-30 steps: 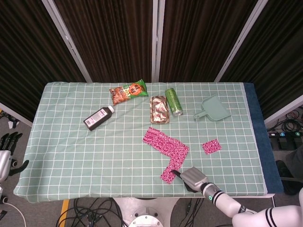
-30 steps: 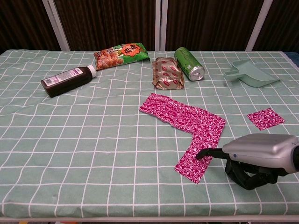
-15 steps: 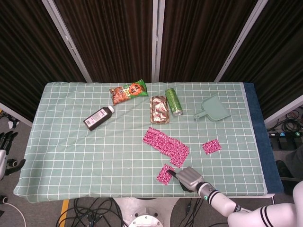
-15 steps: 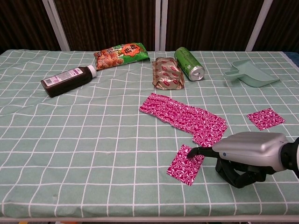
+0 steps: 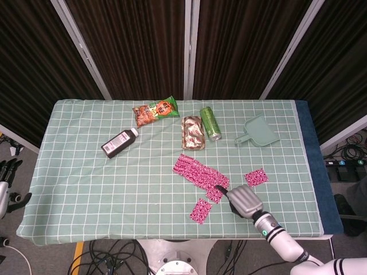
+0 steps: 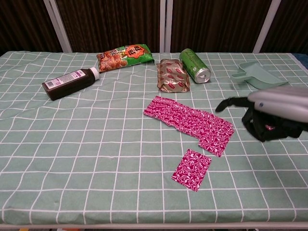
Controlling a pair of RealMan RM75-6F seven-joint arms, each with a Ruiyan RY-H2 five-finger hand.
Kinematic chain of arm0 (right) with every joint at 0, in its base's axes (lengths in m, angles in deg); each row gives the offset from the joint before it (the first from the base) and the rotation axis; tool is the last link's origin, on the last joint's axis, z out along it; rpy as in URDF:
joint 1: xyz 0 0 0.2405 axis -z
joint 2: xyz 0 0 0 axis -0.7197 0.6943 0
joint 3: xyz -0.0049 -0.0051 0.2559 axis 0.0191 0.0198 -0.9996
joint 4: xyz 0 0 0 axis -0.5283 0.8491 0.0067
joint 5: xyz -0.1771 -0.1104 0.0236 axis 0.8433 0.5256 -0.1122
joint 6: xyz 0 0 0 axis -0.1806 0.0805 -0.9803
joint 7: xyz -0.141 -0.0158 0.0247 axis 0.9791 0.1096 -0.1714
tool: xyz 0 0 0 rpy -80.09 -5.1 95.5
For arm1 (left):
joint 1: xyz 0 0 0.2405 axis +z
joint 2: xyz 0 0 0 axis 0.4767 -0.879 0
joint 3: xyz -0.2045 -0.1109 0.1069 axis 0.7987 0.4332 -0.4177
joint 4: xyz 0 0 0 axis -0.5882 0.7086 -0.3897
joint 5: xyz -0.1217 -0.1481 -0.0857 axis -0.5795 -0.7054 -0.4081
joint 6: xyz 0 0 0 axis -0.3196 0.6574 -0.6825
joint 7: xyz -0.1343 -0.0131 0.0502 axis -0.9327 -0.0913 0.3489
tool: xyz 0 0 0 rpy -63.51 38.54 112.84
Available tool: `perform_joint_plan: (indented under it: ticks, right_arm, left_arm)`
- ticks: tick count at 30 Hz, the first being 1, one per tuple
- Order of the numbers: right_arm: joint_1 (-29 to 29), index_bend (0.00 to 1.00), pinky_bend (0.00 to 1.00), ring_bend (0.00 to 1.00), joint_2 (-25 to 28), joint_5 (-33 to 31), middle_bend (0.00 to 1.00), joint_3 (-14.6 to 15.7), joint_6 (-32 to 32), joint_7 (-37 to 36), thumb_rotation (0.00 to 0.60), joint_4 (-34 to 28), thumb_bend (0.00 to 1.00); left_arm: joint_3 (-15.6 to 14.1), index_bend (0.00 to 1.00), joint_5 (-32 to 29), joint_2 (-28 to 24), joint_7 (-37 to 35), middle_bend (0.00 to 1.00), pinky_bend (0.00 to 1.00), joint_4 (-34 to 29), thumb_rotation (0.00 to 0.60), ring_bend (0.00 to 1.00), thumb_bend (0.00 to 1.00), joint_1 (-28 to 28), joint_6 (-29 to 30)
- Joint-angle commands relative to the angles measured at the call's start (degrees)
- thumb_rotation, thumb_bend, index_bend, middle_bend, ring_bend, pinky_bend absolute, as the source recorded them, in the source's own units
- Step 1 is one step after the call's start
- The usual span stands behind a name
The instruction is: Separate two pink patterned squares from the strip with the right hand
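The pink patterned strip lies flat near the middle of the green checked cloth. One separated pink square lies just in front of the strip's near end, with a small gap between them. A second pink square lies to the right; in the chest view my right hand mostly hides it. My right hand hovers right of the strip's near end. Its fingers are curled under and one dark finger points left; it holds nothing. My left hand hangs off the table's left side.
Along the back stand a dark bottle, a snack bag, a copper-brown pouch, a green can and a pale green dustpan. The table's front edge runs close below the separated square.
The end square tore free from the strip and was dragged mostly to the left. My right hand has since let go of it, lifting back and to the right.
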Motion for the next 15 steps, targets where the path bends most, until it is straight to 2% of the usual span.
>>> perform_joint_plan:
  ticks: [1, 2, 3, 5, 7, 9, 12, 15]
  right_arm:
    - [11.00, 0.17, 0.82, 0.69, -2.92, 14.40, 0.60, -2.92, 21.35, -7.39, 0.600, 16.25, 0.75]
    - [12.57, 0.15, 0.71, 0.55, -3.07, 14.94, 0.47, -3.17, 23.52, -8.36, 0.600, 19.17, 0.58]
    - [13.63, 0.12, 0.63, 0.46, -2.80, 14.86, 0.39, -3.20, 24.44, -8.82, 0.600, 20.59, 0.50]
    - [15.83, 0.02, 0.36, 0.17, -1.07, 13.27, 0.16, -2.80, 24.44, -8.99, 0.600, 21.68, 0.29]
    - [17.49, 0.00, 0.23, 0.02, 0.53, 11.82, 0.04, -2.65, 24.08, -9.92, 0.600, 21.51, 0.17]
    - [19.17, 0.00, 0.19, 0.00, 1.65, 11.46, 0.00, -2.61, 24.18, -12.48, 0.600, 22.19, 0.12]
    - [21.58, 0.00, 0.10, 0.00, 1.77, 12.13, 0.00, -2.92, 25.86, -15.50, 0.600, 25.25, 0.10]
    - [23.31, 0.00, 0.07, 0.00, 1.70, 12.18, 0.00, -3.43, 26.12, -18.13, 0.600, 27.36, 0.10]
  left_arm:
    - [-0.05, 0.09, 0.19, 0.13, 0.30, 0.05, 0.14, -0.20, 0.600, 0.00, 0.25, 0.01, 0.13]
    - [-0.07, 0.09, 0.27, 0.16, 0.63, 0.05, 0.14, -0.41, 0.600, 0.00, 0.25, -0.02, 0.17]
    - [-0.07, 0.09, 0.31, 0.16, 0.88, 0.05, 0.14, -0.59, 0.600, 0.00, 0.25, -0.02, 0.24]
    - [-0.06, 0.09, 0.46, 0.11, 1.43, 0.05, 0.14, -1.08, 0.600, 0.00, 0.25, -0.04, 0.41]
    - [-0.09, 0.09, 0.55, 0.12, 1.83, 0.05, 0.14, -1.37, 0.600, 0.00, 0.25, -0.04, 0.52]
    - [-0.14, 0.09, 0.75, 0.22, 2.10, 0.05, 0.14, -1.51, 0.600, 0.00, 0.25, -0.01, 0.72]
    - [-0.47, 0.09, 1.43, 0.51, 2.15, 0.05, 0.14, -1.39, 0.600, 0.00, 0.25, 0.11, 1.06]
    - [-0.81, 0.09, 2.48, 0.96, 2.18, 0.05, 0.14, -0.77, 0.600, 0.00, 0.25, 0.34, 1.92]
